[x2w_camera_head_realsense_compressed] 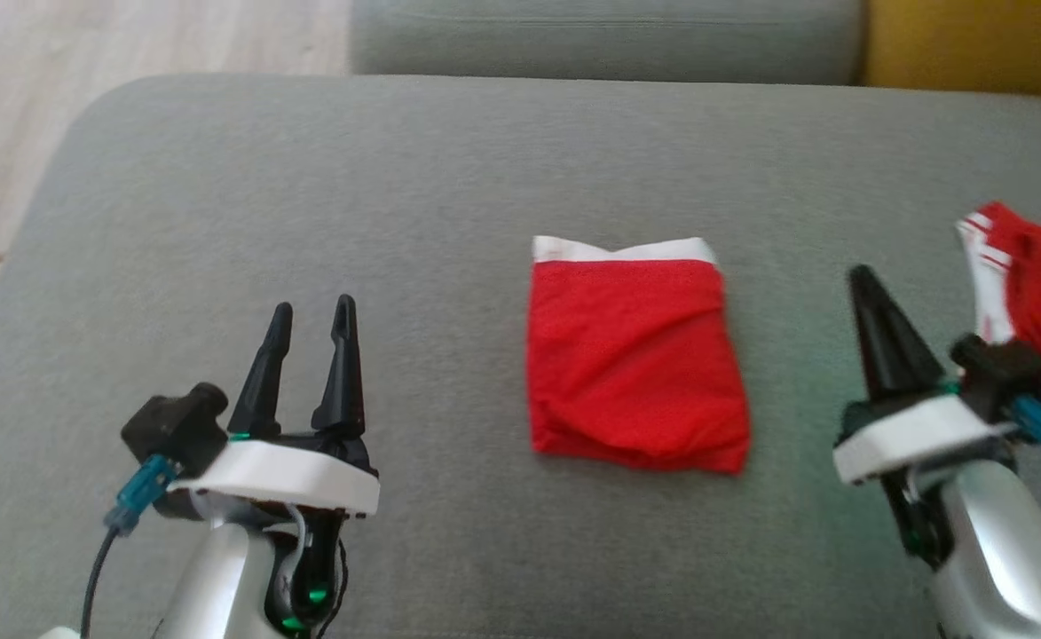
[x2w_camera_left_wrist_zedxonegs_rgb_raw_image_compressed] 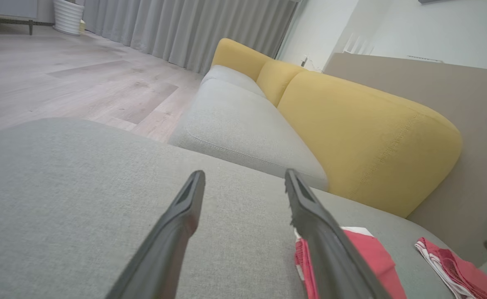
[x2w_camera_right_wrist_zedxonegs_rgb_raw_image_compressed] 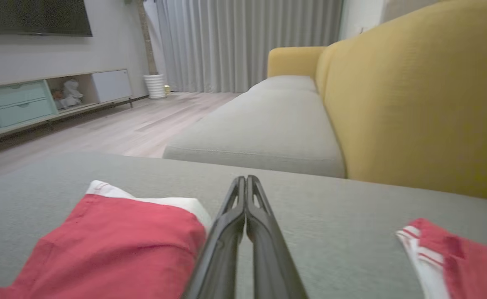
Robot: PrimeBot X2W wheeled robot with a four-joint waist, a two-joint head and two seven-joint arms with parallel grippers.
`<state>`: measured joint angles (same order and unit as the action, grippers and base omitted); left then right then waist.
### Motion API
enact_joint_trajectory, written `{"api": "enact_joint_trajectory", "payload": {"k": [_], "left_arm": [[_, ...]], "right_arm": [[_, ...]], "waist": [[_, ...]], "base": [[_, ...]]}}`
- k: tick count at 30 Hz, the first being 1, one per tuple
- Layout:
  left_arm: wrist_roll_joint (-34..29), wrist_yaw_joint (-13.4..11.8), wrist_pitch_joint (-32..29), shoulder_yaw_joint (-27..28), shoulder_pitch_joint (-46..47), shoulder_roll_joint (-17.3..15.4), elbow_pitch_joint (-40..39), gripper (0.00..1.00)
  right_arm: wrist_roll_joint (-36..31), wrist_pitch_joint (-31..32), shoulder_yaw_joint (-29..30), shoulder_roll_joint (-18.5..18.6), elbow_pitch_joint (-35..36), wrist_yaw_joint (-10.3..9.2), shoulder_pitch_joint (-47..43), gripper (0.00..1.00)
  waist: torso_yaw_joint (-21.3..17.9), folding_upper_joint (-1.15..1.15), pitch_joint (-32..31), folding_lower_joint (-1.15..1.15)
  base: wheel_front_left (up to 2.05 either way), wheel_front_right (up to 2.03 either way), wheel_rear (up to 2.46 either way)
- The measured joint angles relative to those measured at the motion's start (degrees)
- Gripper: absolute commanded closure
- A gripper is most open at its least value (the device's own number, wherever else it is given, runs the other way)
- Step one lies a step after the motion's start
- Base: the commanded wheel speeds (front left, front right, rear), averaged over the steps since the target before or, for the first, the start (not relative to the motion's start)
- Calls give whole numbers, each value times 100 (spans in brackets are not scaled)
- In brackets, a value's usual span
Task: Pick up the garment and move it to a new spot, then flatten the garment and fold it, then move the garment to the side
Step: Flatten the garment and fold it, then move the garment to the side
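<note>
A red garment (x2w_camera_head_realsense_compressed: 634,355) with a white band lies folded into a small rectangle in the middle of the grey cushion (x2w_camera_head_realsense_compressed: 396,195). It also shows in the right wrist view as the garment (x2w_camera_right_wrist_zedxonegs_rgb_raw_image_compressed: 110,245) at lower left, and in the left wrist view as the garment (x2w_camera_left_wrist_zedxonegs_rgb_raw_image_compressed: 372,257) behind one finger. My left gripper (x2w_camera_head_realsense_compressed: 313,309) hovers open and empty to the garment's left, well apart from it. My right gripper (x2w_camera_head_realsense_compressed: 862,277) is shut with nothing in it, just right of the garment. In the right wrist view, the right gripper (x2w_camera_right_wrist_zedxonegs_rgb_raw_image_compressed: 246,179) has its fingers pressed together.
A second red and white cloth (x2w_camera_head_realsense_compressed: 1030,284) lies at the cushion's right edge, behind my right wrist. Beyond the cushion stands a grey sofa seat (x2w_camera_right_wrist_zedxonegs_rgb_raw_image_compressed: 268,124) with a yellow backrest (x2w_camera_right_wrist_zedxonegs_rgb_raw_image_compressed: 413,95). Wooden floor (x2w_camera_head_realsense_compressed: 85,89) lies past the cushion's left edge.
</note>
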<state>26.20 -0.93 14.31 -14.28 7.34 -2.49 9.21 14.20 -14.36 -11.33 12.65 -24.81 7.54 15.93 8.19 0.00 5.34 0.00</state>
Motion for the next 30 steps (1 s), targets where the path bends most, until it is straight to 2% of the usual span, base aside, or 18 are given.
{"api": "enact_joint_trajectory", "payload": {"k": [3, 6, 7, 8, 15, 30], "left_arm": [[0, 2, 0, 27, 1, -1, -7, 0], [-36, 37, -1, 47, 4, -1, -7, 0], [-41, 41, -1, 55, 4, -1, -7, 0], [-41, 41, -1, 56, 3, 0, -7, 0], [-42, 44, 0, 57, -8, 0, 35, 0], [-83, 92, 0, 109, -16, 0, 98, 0]], "right_arm": [[-450, -1, 553, -240, 452, 0, -403, 100], [-682, -1, 836, -561, 761, 0, -733, 100], [-743, -1, 899, -637, 858, 0, -820, 18], [-780, -1, 945, -680, 933, 0, -889, 0], [-914, -1, 1079, -840, 1121, 0, -1113, 0], [-786, 32, 1042, -928, 1128, 0, -1168, 0]], "waist": [[-225, 0, -13, 0], [-418, 0, -22, 0], [-473, 0, -27, 0], [-521, 0, -32, 0], [-640, 0, -56, 0], [-448, 0, 77, 0]], "base": [[0, 0, 0], [0, 0, 0], [0, 0, 0], [0, 0, 0], [0, 0, 0], [0, 0, 0]]}}
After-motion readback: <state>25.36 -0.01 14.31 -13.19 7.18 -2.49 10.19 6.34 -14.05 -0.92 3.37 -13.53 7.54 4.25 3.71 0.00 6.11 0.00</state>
